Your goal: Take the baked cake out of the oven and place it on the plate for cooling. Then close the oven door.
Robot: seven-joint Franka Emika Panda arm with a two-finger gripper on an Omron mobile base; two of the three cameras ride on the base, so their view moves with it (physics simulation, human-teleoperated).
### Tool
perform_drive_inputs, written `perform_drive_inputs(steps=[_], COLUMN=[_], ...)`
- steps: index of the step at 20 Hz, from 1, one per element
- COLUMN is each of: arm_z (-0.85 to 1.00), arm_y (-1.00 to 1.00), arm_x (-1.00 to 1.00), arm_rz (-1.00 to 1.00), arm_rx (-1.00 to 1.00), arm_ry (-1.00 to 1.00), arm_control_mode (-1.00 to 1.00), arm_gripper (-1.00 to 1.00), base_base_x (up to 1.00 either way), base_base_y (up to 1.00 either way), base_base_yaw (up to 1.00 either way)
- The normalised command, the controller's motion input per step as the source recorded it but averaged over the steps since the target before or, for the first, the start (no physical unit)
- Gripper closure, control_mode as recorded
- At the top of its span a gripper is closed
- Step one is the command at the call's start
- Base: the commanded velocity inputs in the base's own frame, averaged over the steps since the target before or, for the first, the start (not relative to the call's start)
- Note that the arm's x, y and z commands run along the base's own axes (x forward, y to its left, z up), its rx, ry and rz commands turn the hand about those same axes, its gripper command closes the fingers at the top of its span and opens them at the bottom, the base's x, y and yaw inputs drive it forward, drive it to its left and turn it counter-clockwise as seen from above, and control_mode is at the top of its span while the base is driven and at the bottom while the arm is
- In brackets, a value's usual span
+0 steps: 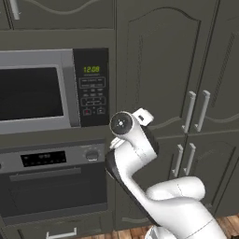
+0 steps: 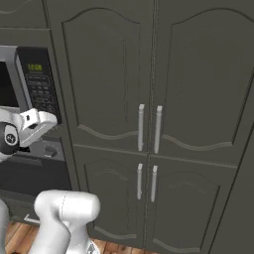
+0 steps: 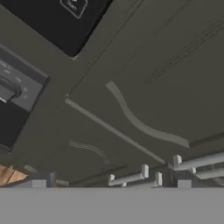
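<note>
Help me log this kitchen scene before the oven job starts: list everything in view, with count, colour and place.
oven: one, dark with a silver control strip, lower left, below the microwave.
oven door: one, dark glass with a silver bar handle, shut.
microwave: one, silver-framed, green clock, upper left.
cabinet doors: several, dark grey with silver handles, right of the appliances.
drawer: one, dark with a pale handle, under the oven.
floor: wood-brown strip along the bottom.
arm: one, white with dark joints, in front of the cabinets.
claw: one, open, holding nothing, facing the cabinets.
</note>
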Motion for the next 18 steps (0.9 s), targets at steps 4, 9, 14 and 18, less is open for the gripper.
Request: perform_drive_inputs(steps=[4,9,14,18], arm_z=[-0.27,-0.20,-0.34,-0.27], arm_y=[0.70,0.75,0.80,0.64], arm_x=[-0.18,0.00,-0.10,-0.04], arm_rz=[0.18,0.03,0.04,0.05], arm_rx=[-0.27,-0.35,-0.31,-0.27], arm_ry=[-0.04,0.12,0.00,0.00], arm_control_mode=[-1.00,-1.00,-1.00,-1.00], arm_gripper=[-1.00,-1.00,-1.00,-1.00], base_base_x=[0.00,0.00,0.00,0.00], base_base_y=[0.00,0.00,0.00,0.00], base_base_yaw=[0.00,0.00,0.00,0.00])
